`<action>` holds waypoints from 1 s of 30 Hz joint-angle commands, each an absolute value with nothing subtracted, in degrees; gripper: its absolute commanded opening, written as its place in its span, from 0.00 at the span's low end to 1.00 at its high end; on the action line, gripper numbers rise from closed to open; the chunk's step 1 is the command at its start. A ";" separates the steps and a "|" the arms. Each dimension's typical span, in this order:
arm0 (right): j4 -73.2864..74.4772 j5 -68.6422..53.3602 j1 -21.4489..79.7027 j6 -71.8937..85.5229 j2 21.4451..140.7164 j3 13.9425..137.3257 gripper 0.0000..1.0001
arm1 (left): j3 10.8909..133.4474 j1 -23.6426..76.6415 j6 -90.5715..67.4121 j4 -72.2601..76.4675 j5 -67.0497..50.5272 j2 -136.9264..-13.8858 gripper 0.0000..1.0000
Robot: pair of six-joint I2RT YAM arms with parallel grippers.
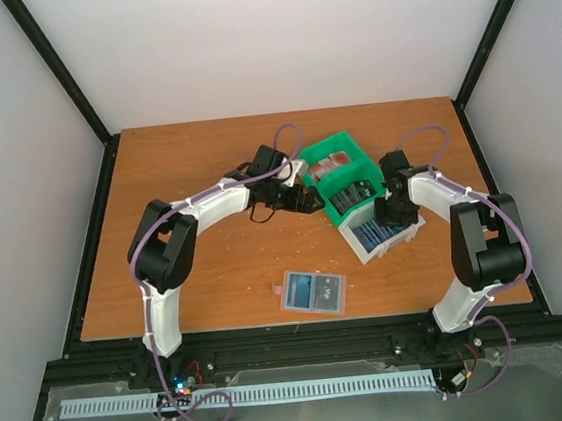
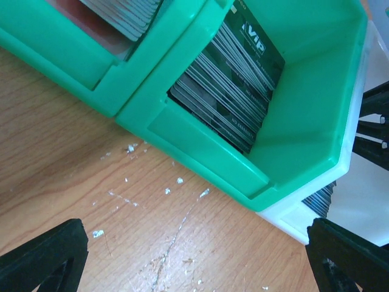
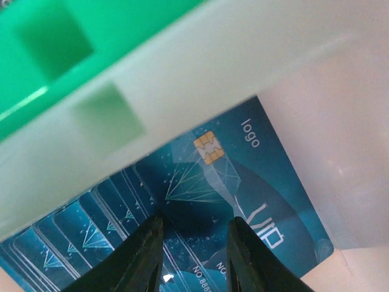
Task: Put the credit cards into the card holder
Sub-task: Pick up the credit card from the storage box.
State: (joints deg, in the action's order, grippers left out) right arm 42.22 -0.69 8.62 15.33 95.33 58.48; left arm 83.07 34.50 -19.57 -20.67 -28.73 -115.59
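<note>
The card holder (image 1: 313,292) lies open near the table's front edge, grey-blue inside up with a tan-pink rim. The credit cards stand in a green-and-white tray (image 1: 327,151): red-and-white cards (image 2: 124,13), dark grey-teal cards (image 2: 228,91) and blue cards (image 3: 243,194). My left gripper (image 1: 310,202) (image 2: 194,267) is wide open and empty, low over bare wood beside the tray's green wall. My right gripper (image 1: 392,211) (image 3: 194,258) is inside the white compartment, its jaws a little apart just over the front blue card, holding nothing.
The tray's green wall (image 2: 200,143) and white wall (image 3: 182,73) lie close to both grippers. White crumbs and scratches (image 2: 167,191) mark the wood under the left gripper. A black frame borders the table.
</note>
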 commanded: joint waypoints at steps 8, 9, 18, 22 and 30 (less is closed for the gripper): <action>42.95 0.19 6.88 19.74 95.31 60.38 0.22 | 91.49 34.08 -24.36 -19.96 -26.43 -120.48 0.96; 43.16 -0.20 6.48 19.89 95.41 60.34 0.22 | 91.76 34.16 -24.58 -19.79 -26.30 -120.79 0.96; 43.76 -4.37 3.49 21.16 95.04 60.62 0.21 | 93.91 36.24 -24.58 -20.84 -22.59 -123.82 0.95; 43.32 -5.82 3.25 20.22 95.51 60.58 0.22 | 95.59 37.35 -24.21 -22.02 -20.59 -125.69 0.94; 41.25 -5.97 3.74 15.25 95.93 60.12 0.28 | 97.99 39.46 -24.81 -23.85 -15.91 -128.08 0.94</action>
